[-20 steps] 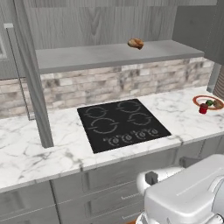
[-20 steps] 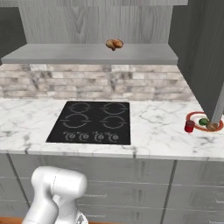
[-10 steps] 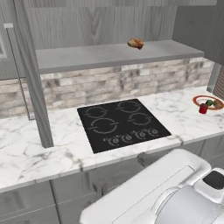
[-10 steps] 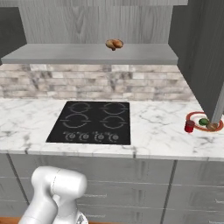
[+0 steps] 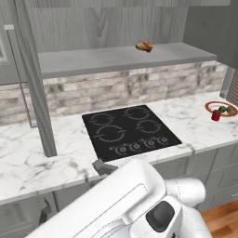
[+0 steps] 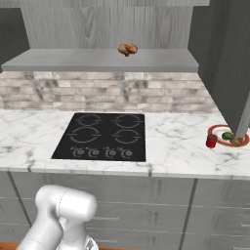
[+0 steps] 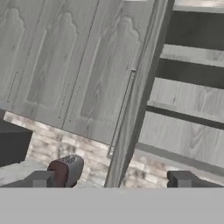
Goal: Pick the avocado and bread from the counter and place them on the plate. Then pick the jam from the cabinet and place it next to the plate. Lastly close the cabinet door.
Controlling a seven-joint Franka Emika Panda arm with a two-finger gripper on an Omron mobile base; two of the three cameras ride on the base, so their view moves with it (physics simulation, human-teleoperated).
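The orange-rimmed plate (image 5: 213, 105) (image 6: 215, 130) lies at the right end of the white marble counter (image 5: 28, 158) (image 6: 180, 146). On it sit the dark green avocado (image 5: 222, 109) (image 6: 227, 135) and the brown bread (image 5: 231, 111) (image 6: 237, 141). The red jam (image 5: 216, 115) (image 6: 211, 140) stands upright on the counter against the plate's left rim. The cabinet (image 5: 121, 58) (image 6: 102, 59) stands open. A cabinet door (image 5: 35, 93) (image 7: 131, 100) shows edge-on, its slim bar handle (image 7: 123, 109) in the hand view. My gripper (image 7: 113, 179) faces that door edge, open with nothing between its fingertips (image 7: 43, 178).
A golden-brown pastry (image 5: 144, 45) (image 6: 127, 49) lies on the cabinet shelf. A black cooktop (image 5: 130, 132) (image 6: 102, 136) is set into the counter's middle. Another open door (image 6: 234, 73) hangs edge-on above the plate. A dark red-brown rounded object (image 7: 65, 169) sits low left in the hand view.
My arm's white body has swung up and to the left across the bottom of the left base view. The plate, jam and pastry have not moved.
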